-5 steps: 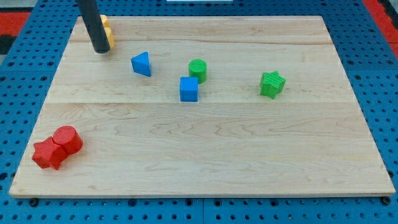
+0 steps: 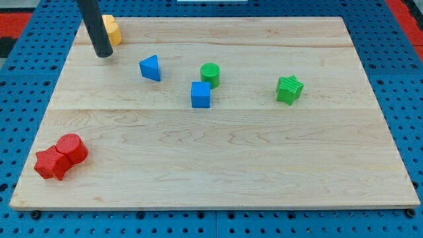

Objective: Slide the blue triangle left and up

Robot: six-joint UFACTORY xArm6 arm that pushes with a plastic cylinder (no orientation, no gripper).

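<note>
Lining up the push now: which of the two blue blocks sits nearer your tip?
The blue triangle. It lies just to the view's right of my tip, while the blue cube sits farther right and lower, beside the green cylinder.

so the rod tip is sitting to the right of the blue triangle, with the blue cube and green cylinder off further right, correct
Not quite. In the camera view my tip is to the view's left of the blue triangle and slightly above it, apart from it, next to the yellow block. The rest holds: the blue cube and green cylinder lie further to the view's right.
</note>
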